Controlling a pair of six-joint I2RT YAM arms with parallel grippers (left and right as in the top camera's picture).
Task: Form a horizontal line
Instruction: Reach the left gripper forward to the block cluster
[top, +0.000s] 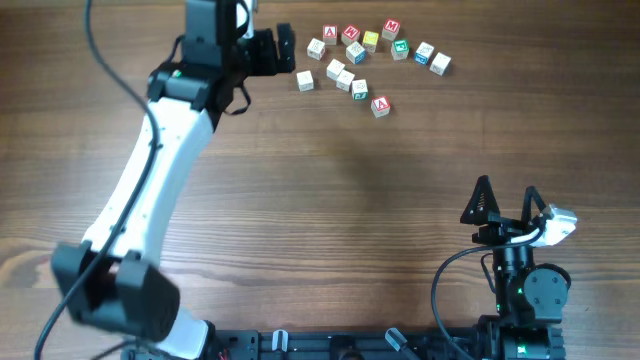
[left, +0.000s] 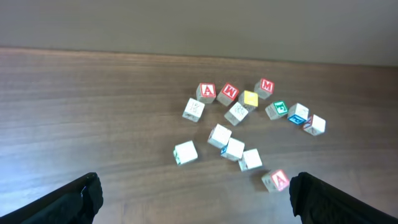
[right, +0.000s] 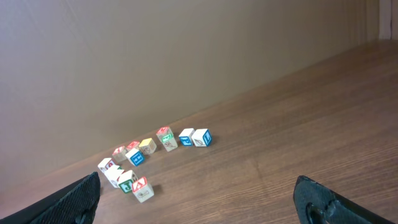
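Observation:
Several small letter cubes lie scattered at the far side of the table. Three pale cubes (top: 345, 79) touch edge to edge in a short slanted row, also in the left wrist view (left: 234, 149). No horizontal row shows. A lone pale cube (top: 306, 82) lies left of them and a red A cube (top: 380, 104) lies nearer. My left gripper (top: 288, 50) is open and empty, just left of the cubes; its fingers frame the left wrist view (left: 199, 205). My right gripper (top: 506, 200) is open and empty, far from the cubes (right: 199, 199).
Behind the row lie a red A cube (top: 330, 35), a red M cube (top: 391, 27), a yellow cube (top: 371, 40), a green cube (top: 400, 48) and a blue cube (top: 424, 53). A wall stands close behind the cubes (right: 186, 62).

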